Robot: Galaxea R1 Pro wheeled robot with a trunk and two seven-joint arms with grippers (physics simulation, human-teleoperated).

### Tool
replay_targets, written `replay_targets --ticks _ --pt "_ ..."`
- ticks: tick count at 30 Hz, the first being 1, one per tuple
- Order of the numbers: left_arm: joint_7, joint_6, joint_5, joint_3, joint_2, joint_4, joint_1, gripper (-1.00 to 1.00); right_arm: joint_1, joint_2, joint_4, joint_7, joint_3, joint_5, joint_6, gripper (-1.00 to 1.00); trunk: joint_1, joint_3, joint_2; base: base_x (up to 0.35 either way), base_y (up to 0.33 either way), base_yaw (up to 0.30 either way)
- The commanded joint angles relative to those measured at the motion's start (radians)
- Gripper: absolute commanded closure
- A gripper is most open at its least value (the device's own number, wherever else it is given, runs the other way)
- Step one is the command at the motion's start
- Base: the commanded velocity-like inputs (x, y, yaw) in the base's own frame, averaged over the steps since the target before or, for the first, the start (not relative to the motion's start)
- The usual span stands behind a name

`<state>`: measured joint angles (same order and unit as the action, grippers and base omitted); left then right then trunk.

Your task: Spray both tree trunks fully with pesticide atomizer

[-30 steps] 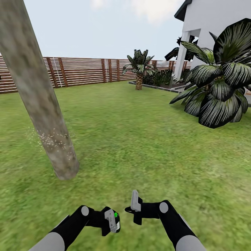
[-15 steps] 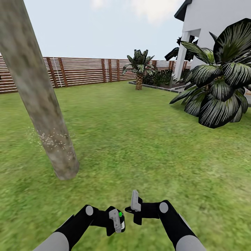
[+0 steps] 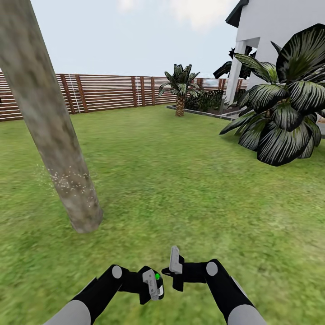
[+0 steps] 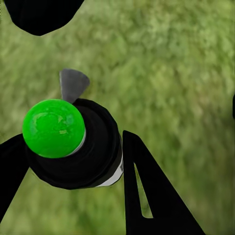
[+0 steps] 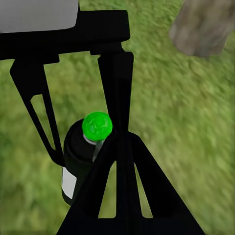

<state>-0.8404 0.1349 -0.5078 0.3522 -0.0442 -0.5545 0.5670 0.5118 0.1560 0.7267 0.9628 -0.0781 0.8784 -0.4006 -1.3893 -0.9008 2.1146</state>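
Low over the blurred green lawn (image 3: 189, 180), the left gripper (image 3: 152, 283) had its black triangular fingers (image 4: 147, 196) clamped on the pesticide atomizer (image 4: 73, 144), a squat black cylinder with a glossy green ball-shaped top and a white label band; no writing was readable. The right gripper (image 3: 175, 266) sat just beside it, whether its fingers were apart I cannot tell. Ahead on the left rose the tree trunk (image 3: 49, 122), mottled grey-brown, speckled with pale dots near its base.
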Motion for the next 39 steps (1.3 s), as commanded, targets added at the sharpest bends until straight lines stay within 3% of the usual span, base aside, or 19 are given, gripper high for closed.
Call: replay_targets --ticks 1,39 --pt "0.0 0.009 -0.009 -0.001 0.0 -0.001 0.0 1.0 0.001 0.001 0.001 0.005 -0.006 0.007 -0.004 1.0 0.0 -0.001 0.0 0.0 0.0 0.0" --pt "0.041 0.009 -0.004 -0.009 -0.009 -0.001 0.001 1.0 0.001 0.001 0.002 0.005 -0.006 0.007 -0.004 1.0 0.0 -0.001 0.0 0.0 0.0 0.0"
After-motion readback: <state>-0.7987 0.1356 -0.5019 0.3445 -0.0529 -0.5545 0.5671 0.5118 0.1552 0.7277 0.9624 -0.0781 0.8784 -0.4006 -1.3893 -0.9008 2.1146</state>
